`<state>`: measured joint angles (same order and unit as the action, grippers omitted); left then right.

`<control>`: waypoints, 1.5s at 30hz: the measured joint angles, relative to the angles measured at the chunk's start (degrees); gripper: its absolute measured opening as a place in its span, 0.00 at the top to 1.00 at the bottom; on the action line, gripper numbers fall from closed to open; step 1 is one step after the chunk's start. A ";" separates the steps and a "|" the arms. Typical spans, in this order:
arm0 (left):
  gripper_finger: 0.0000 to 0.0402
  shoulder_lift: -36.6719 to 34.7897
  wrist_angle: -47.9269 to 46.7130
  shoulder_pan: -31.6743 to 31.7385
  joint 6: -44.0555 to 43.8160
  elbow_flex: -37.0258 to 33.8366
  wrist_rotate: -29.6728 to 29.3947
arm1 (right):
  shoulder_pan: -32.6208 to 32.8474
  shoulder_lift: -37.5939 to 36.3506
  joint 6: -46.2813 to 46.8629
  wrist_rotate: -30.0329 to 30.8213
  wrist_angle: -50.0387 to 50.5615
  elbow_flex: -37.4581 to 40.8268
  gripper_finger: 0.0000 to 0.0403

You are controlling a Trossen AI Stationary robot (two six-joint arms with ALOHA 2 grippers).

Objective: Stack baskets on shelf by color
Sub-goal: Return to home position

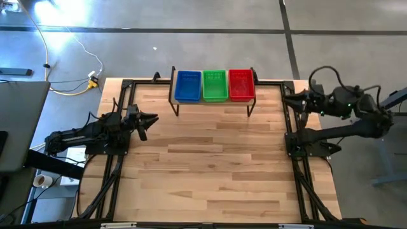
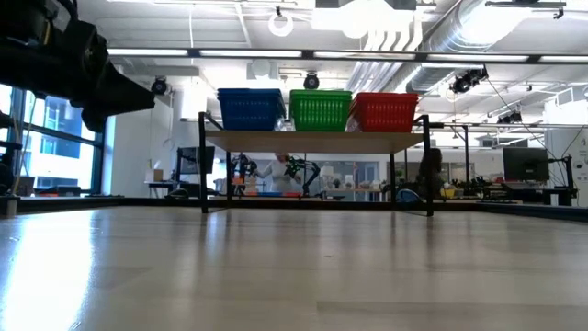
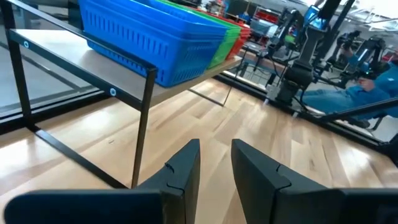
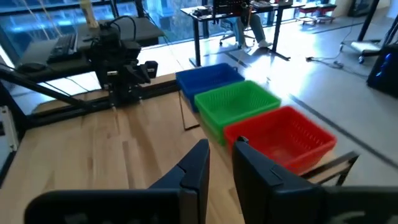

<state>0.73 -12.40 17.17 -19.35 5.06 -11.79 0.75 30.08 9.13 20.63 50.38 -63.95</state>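
On the light-wood plank shelf (image 2: pixel 312 141), your blue, green, red mesh baskets (image 1: pixel 215 86) look sorted; left gripper (image 3: pixel 214 146) and right gripper (image 4: pixel 221 146) slightly parted, empty; park both.

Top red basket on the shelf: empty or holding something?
Empty: the right wrist view looks into the red basket and shows only its bare mesh floor.

Robotics lab in an open industrial hall: exposed silver ducts (image 2: pixel 432 44) and a strip light (image 2: pixel 175 52) ran overhead above the shelf (image 2: pixel 312 141). Behind the shelf stood another robot arm (image 2: pixel 301 171), with a monitor (image 2: pixel 525 164) off to one side. Past the shelf's wooden table (image 1: pixel 210 165), loose cables (image 1: pixel 71 91) trailed across a bare concrete floor (image 1: pixel 210 38).
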 joint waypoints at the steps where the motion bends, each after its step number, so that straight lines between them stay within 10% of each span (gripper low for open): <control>1: 0.80 0.00 0.00 0.00 0.00 0.00 -0.06 | 0.00 -1.50 0.67 -0.52 -1.04 2.22 0.86; 25: 0.80 0.00 0.10 0.00 4.55 0.02 -0.44 | 0.00 -29.89 4.15 -2.76 -25.66 40.92 0.86; 45: 0.80 0.00 0.13 -0.01 4.55 0.07 -0.41 | 0.02 -29.87 11.81 -4.59 -36.44 56.26 0.86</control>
<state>0.73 -12.27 17.16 -14.81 5.13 -12.21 0.78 0.21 20.94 16.04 13.94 -7.69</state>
